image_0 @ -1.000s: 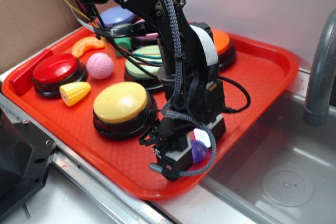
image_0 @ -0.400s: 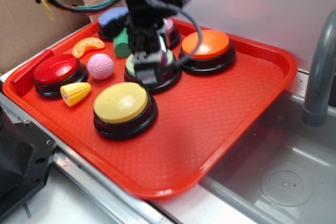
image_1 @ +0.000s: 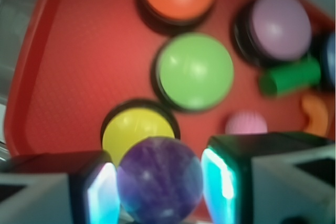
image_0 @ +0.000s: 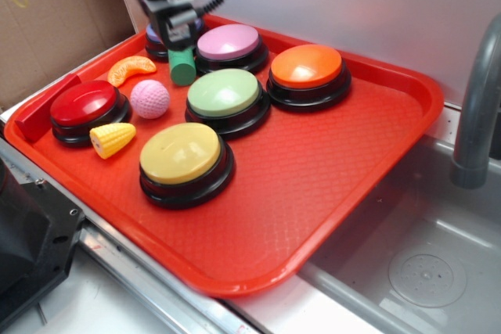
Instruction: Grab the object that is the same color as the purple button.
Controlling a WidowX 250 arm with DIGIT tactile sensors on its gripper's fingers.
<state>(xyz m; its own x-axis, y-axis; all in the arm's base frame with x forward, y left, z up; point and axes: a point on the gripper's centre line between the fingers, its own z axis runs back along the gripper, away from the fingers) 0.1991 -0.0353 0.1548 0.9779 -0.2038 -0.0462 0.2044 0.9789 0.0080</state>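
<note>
The small glossy dark purple ball sits clamped between my gripper's two fingers in the wrist view, touching both pads. In the exterior view my gripper hangs high over the back left of the red tray, and the ball cannot be made out there. The purple button, lilac-topped on a black base, stands just right of the gripper; it also shows in the wrist view.
On the tray are orange, green, yellow and red buttons, a pink ball, a corn piece, an orange slice and a green cylinder. A sink and faucet lie right.
My gripper rose from the tray's front edge, where it held the purple ball, and swung up and back to the tray's far left corner with the ball in it.
</note>
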